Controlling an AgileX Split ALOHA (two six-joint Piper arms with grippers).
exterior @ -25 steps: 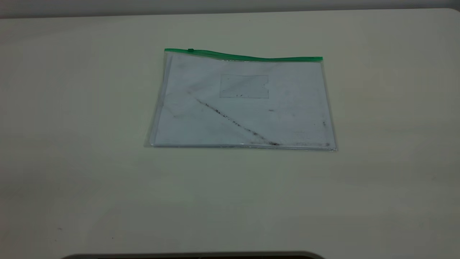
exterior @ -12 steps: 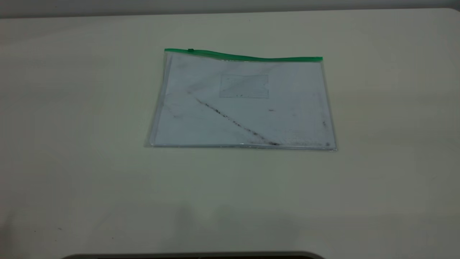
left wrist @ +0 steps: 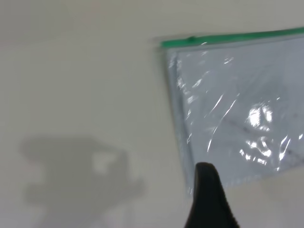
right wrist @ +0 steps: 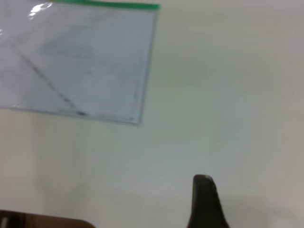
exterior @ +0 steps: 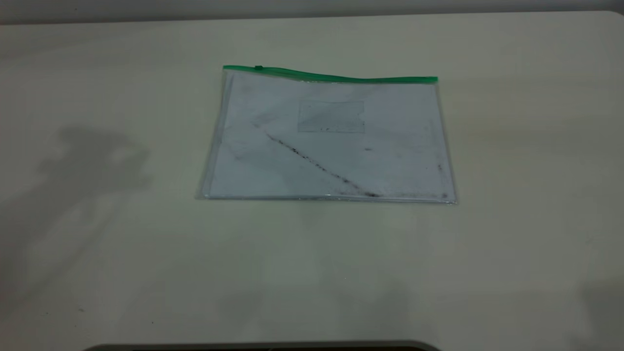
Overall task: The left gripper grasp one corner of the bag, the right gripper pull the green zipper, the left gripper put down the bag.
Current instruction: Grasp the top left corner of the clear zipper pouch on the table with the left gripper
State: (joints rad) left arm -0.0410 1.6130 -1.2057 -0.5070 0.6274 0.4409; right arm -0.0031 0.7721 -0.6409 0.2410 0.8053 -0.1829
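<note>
clear plastic, one bag point(exterior: 327, 139) with one green zipper point(exterior: 336, 76) lies flat on the table point(exterior: 512, 219); two grippers, left point(left wrist: 209, 199) and right point(right wrist: 205, 202), hold nothing, openness untellable.

1 tapered black tip of the left tool point(left wrist: 209, 199), another of the right tool point(right wrist: 205, 203)

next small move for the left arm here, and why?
Probably carry the left gripper on toward the bag's near green-tipped corner and lower it there. The bag lies flat and untouched on the table; the slider sits close to that corner, and only one finger shows, above the table, off the bag's edge.
</note>
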